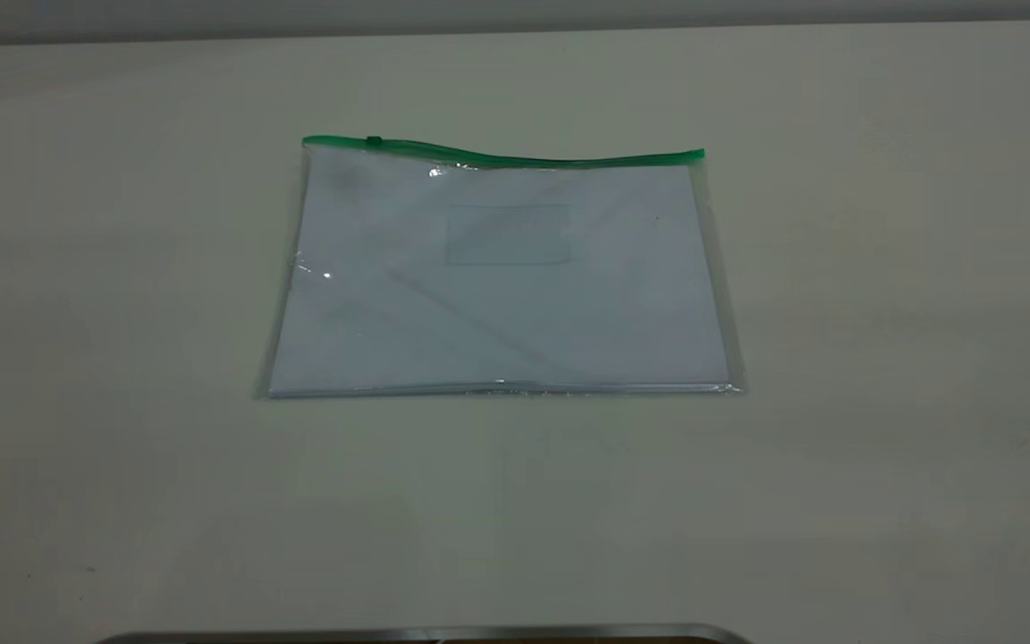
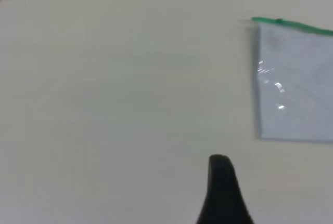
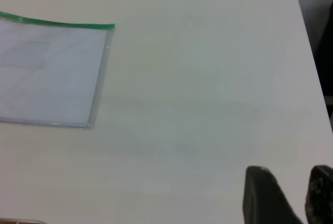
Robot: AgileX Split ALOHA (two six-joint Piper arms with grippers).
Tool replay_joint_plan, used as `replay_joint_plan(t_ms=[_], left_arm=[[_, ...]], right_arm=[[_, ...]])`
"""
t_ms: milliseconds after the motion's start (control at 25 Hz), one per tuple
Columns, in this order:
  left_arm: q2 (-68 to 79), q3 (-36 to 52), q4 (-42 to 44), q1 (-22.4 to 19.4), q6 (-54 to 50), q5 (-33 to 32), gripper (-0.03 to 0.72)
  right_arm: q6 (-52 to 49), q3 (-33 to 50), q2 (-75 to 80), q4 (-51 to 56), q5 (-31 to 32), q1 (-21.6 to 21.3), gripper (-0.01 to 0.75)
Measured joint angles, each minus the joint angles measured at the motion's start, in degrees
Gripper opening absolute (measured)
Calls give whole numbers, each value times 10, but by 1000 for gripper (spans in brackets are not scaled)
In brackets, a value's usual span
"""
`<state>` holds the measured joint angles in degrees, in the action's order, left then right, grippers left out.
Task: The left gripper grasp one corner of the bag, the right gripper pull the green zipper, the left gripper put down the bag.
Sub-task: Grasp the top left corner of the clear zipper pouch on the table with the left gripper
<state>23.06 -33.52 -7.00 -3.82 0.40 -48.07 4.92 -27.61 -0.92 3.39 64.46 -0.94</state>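
The bag (image 1: 502,277) lies flat in the middle of the white table, clear with white sheets inside. The green zipper (image 1: 515,158) runs along its far edge, with the darker slider tab (image 1: 374,141) near the left end. Neither arm shows in the exterior view. My left gripper (image 2: 223,193) is a black wedge low in the left wrist view, well off the bag's left side (image 2: 296,83). My right gripper (image 3: 291,187) is open and empty, well off the bag's right side (image 3: 49,73). The zipper's right end (image 3: 78,25) shows there.
The table's right edge and rounded corner (image 3: 307,42) show in the right wrist view. A grey metal strip (image 1: 426,633) lies along the table's near edge. A small rectangular pocket outline (image 1: 508,234) marks the bag's face.
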Motion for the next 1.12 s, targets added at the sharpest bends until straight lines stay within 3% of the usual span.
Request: replay_joint_plan(t_ms=[240,560,1120], left_arm=[[221,-49,-84,0,77,101,588],[482,-133,-247,0,235,139,588],[837,-255,-507,0,564,195,588]], right_arm=[[-3,0,0,-1,0,0,340],[-8,-2,43,-2,-4,0,512],[-19,-50,334,2,-152,0,534]])
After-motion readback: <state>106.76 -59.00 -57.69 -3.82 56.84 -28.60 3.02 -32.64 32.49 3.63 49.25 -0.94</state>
